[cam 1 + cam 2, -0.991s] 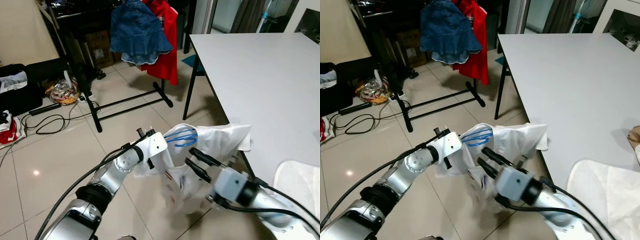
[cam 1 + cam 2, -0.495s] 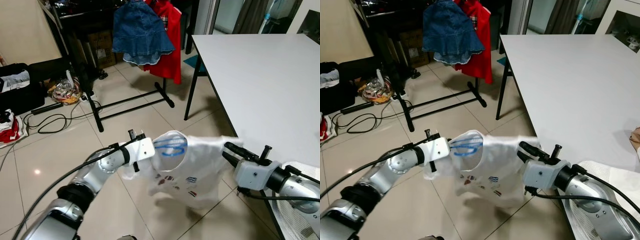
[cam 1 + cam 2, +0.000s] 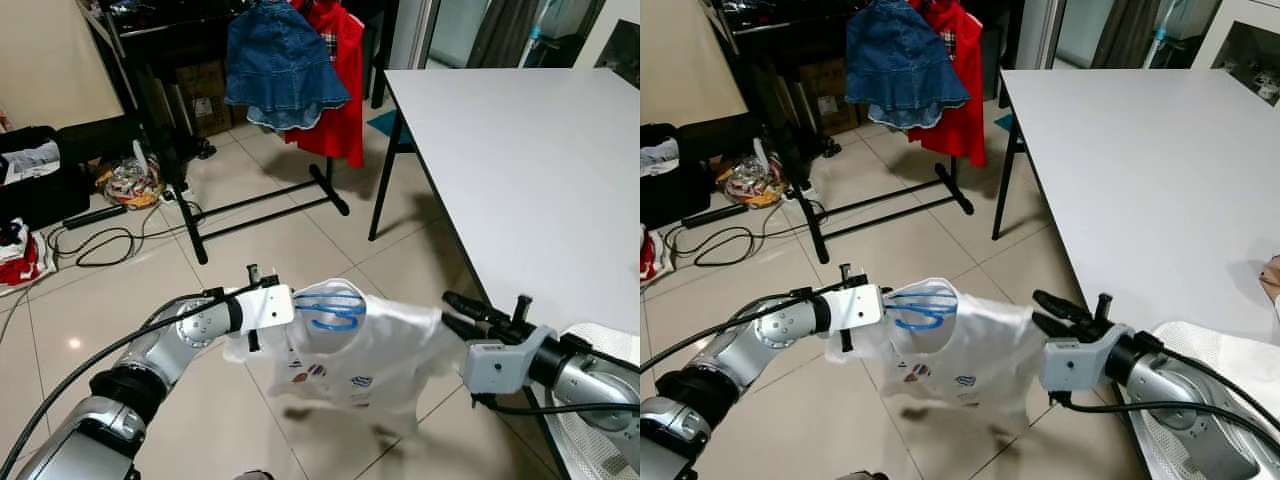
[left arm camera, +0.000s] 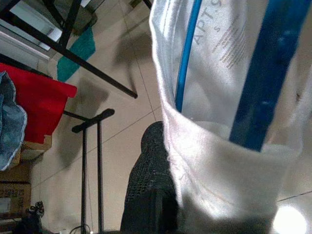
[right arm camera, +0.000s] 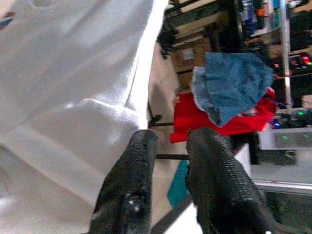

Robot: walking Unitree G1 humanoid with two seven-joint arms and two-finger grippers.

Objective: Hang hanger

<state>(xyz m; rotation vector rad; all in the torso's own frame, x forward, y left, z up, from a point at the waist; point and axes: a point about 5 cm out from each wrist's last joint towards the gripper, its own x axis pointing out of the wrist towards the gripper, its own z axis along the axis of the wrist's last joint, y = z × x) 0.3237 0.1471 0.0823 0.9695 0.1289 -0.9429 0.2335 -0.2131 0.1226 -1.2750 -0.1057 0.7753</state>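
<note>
- Since half a second ago we see the white shirt (image 3: 350, 350) pulled flatter and lower between our two arms; the left gripper (image 3: 283, 305) has drawn back toward our left; the right gripper (image 3: 458, 312) sits slightly lower.
- Left gripper clamped on the shirt's shoulder beside the collar; in the left wrist view one black finger (image 4: 148, 190) lies against the cloth; blue hanger (image 3: 330, 310) sits inside the neck opening, held with the fabric.
- Right gripper: fingers (image 5: 141, 185) nearly together, a narrow gap showing, with the shirt's other edge against them; we cannot tell if it is pinched.
- Shirt hangs in mid-air over the tiled floor (image 3: 120, 300), near the table (image 3: 520, 160) edge; open floor lies between us and the black garment rack (image 3: 190, 200).
- Count: one hanger in hand; two garments on the rack, a denim skirt (image 3: 280, 65) and a red garment (image 3: 340, 90).
- A white mesh basket (image 3: 605, 350) at our right; contents unclear.
</note>
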